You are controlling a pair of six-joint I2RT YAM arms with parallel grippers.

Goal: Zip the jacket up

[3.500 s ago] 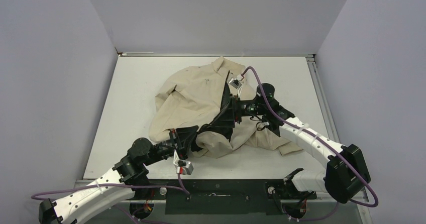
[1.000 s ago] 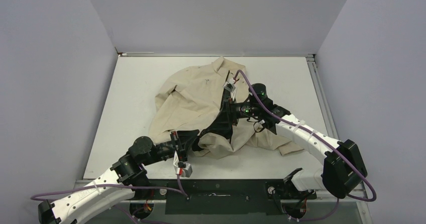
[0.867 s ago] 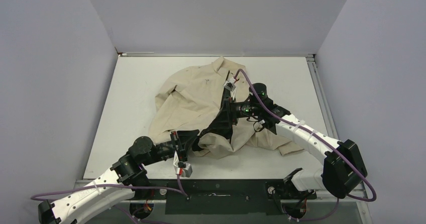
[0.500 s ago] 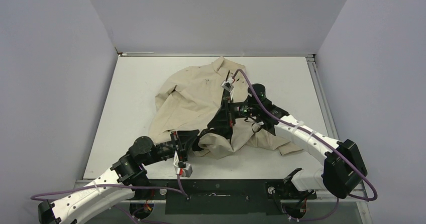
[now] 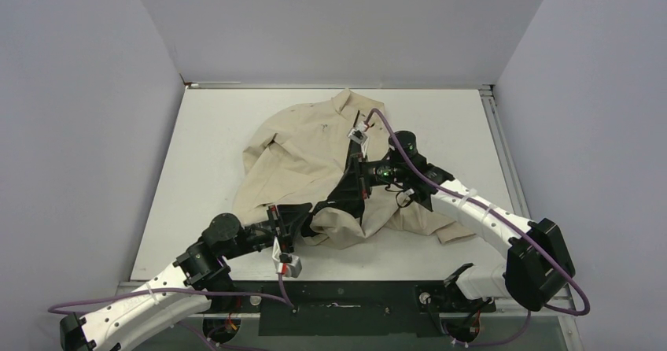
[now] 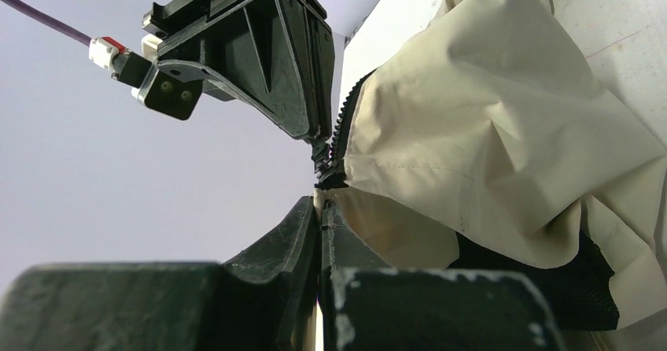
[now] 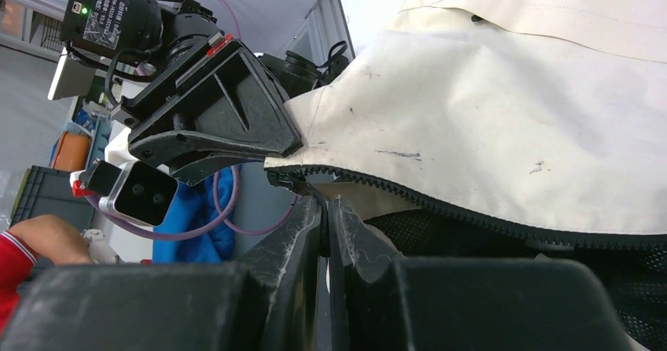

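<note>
right claw now nearer left claw than 3.5 s ago, wrist swung inward. right claw pinched nearly closed at bottom end of zipper; slider or tape, cannot tell. left claw clamped flat on hem corner just below. jacket spreads beyond both claws over table. risks: grip on tape, so slider stays put; slack hem bunches, teeth jam; black lining snags. long axis runs from claws toward far wall, collar far, hem at claws.

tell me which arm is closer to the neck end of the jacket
Right. The right arm reaches over the jacket, its claw at the hem end; the left arm is at the near hem, opposite it.
</note>
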